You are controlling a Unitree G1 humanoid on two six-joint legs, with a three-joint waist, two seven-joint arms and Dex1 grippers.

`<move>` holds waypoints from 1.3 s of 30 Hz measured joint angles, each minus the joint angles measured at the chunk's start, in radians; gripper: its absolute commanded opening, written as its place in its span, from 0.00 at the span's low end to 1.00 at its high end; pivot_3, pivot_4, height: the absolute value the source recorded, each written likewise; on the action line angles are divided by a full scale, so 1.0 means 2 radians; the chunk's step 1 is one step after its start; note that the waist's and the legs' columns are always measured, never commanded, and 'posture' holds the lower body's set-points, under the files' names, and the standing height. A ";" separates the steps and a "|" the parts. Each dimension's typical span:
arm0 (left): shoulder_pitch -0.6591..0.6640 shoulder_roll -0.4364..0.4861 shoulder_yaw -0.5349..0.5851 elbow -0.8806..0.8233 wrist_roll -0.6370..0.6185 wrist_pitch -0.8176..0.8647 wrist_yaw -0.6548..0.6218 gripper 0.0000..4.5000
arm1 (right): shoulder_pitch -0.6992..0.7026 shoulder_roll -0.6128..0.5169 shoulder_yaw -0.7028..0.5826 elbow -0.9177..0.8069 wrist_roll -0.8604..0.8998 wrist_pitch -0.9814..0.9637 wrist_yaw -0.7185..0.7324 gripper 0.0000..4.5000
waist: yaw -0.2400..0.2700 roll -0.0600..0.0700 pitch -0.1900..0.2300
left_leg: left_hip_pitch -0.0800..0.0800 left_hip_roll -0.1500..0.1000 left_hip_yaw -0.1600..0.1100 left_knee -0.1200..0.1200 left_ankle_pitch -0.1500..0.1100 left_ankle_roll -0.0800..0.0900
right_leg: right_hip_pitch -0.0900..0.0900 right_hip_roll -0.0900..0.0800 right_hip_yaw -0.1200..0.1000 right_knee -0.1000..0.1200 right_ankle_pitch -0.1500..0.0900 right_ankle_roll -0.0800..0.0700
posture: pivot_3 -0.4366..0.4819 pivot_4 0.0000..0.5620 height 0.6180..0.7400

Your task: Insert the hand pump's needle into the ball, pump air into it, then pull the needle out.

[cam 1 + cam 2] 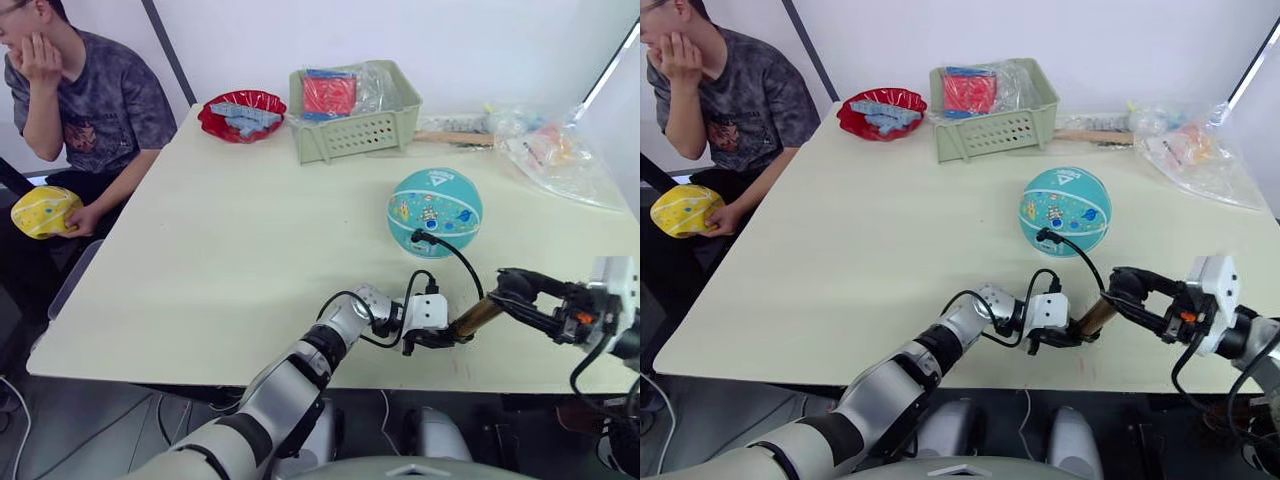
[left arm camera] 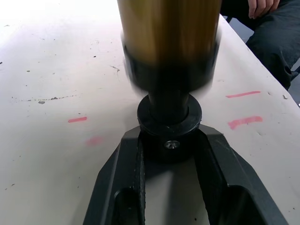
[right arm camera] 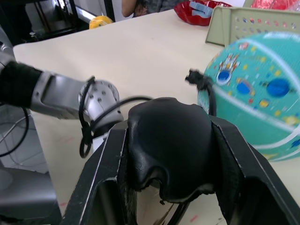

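The teal ball (image 1: 435, 205) rests on the right half of the table (image 1: 230, 260). A black hose fitting (image 1: 419, 237) sits against the ball's front, and the needle itself is hidden. From it the thin hose (image 1: 462, 262) curves down to the gold hand pump (image 1: 476, 318), held low near the table's front edge. My left gripper (image 1: 437, 338) is shut on the pump's black end cap (image 2: 169, 123), below the gold tube (image 2: 168, 33). My right gripper (image 1: 512, 288) is shut on the black pump handle (image 3: 168, 145), with the ball (image 3: 253, 93) just beyond.
A green basket (image 1: 355, 125) and a red bowl (image 1: 242, 113) stand at the back. Plastic bags (image 1: 560, 150) and a wooden-handled tool (image 1: 455, 138) lie at the back right. A person (image 1: 90, 100) sits at the left holding a yellow ball (image 1: 42, 210).
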 measured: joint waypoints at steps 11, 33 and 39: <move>-0.004 -0.001 0.000 0.002 0.000 -0.001 0.000 0.24 | -0.055 -0.083 -0.123 -0.021 0.133 0.092 -0.017 0.36 | 0.000 0.000 0.003 | 0.000 0.000 0.000 0.000 0.000 0.000 | 0.000 -0.001 0.000 0.000 0.000 0.000 | 0.48 0.27 0.98; -0.005 -0.002 0.000 0.014 0.000 -0.003 0.005 0.24 | -0.013 -0.033 -0.045 -0.044 0.054 0.074 -0.031 0.36 | -0.001 -0.006 0.000 | 0.000 -0.001 -0.001 0.000 0.000 0.000 | 0.001 -0.001 -0.001 0.000 0.000 0.000 | 0.48 0.27 0.98; -0.005 -0.001 0.000 0.019 0.000 -0.003 0.005 0.24 | -0.006 0.028 0.049 -0.016 -0.038 0.005 -0.037 0.36 | -0.001 -0.007 -0.003 | 0.001 -0.001 -0.002 0.000 0.000 0.000 | 0.001 0.000 -0.001 0.000 0.000 0.000 | 0.48 0.27 0.98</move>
